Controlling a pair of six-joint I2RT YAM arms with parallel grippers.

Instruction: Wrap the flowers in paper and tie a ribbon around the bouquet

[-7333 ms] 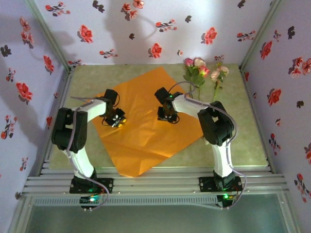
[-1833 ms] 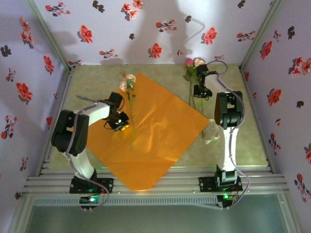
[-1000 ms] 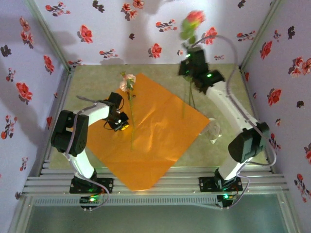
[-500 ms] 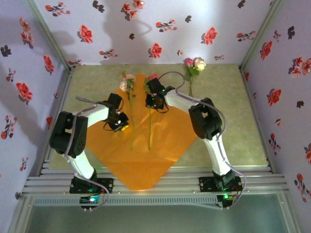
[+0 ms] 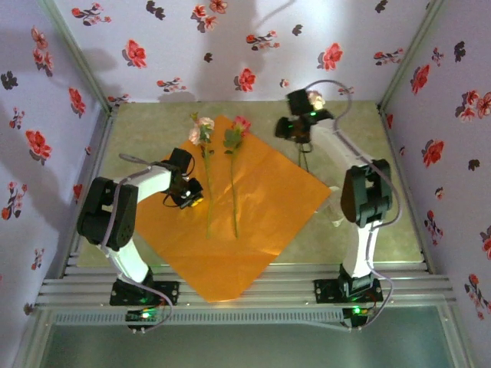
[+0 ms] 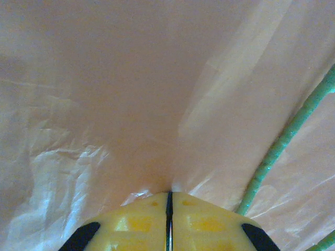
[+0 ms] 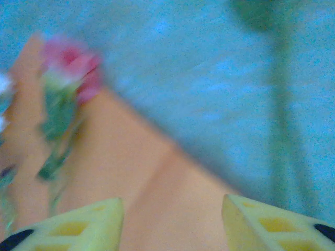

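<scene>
**Right claw (image 5: 295, 128) moved off to the far right; second rose (image 5: 234, 192) left lying on the paper (image 5: 268, 192)**

Since half a second earlier, the right claw has been carried from above the paper to the far right part of the surface (image 5: 368, 126). The second rose has been left lying on the orange sheet. In the right wrist view the claw's jaws are seen set wide apart, with nothing between them. A blurred pink bloom (image 7: 70, 65) and the paper's edge are seen beneath.

The first rose (image 5: 205, 165) is laid just beside the second. Both stems run toward the near corner of the sheet, and both blooms lie at its far corner.

A third rose (image 5: 314, 99) is left on the bare surface, off the paper. Its cream bloom is seen just beside the right claw.

The left claw (image 5: 186, 195) is pressed closed, its tips touching the paper to the left of the first rose. Whether a fold of paper is pinched cannot be told.
</scene>
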